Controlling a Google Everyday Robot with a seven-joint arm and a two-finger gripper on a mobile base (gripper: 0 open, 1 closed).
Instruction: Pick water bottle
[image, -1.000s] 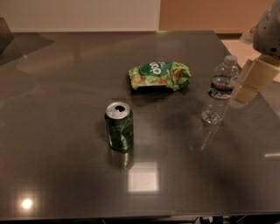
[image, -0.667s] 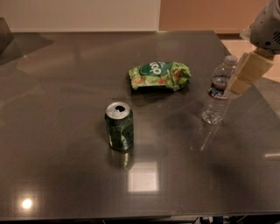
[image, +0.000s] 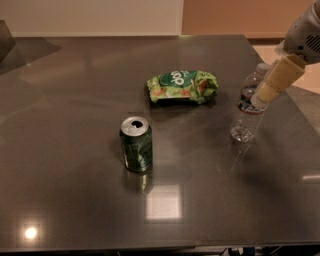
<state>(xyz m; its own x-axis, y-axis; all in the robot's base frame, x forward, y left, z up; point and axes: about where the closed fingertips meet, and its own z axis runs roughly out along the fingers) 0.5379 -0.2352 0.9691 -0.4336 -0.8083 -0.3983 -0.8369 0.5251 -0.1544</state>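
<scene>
The water bottle (image: 246, 116) stands upright near the table's right edge. It is clear and ribbed, with a white cap and a dark label band. My gripper (image: 272, 84) comes in from the upper right. Its beige end lies in front of the bottle's upper part, level with the neck and label. Whether it touches the bottle does not show. A green soda can (image: 136, 144) with an open top stands left of centre, far from the gripper.
A green snack bag (image: 182, 86) lies behind the can, left of the bottle. The dark glossy table (image: 75, 200) ends just right of the bottle. A light floor and an orange wall show beyond it.
My gripper has moved slightly left toward the bottle, staying nearly level. The bottle, can and bag have not moved.
</scene>
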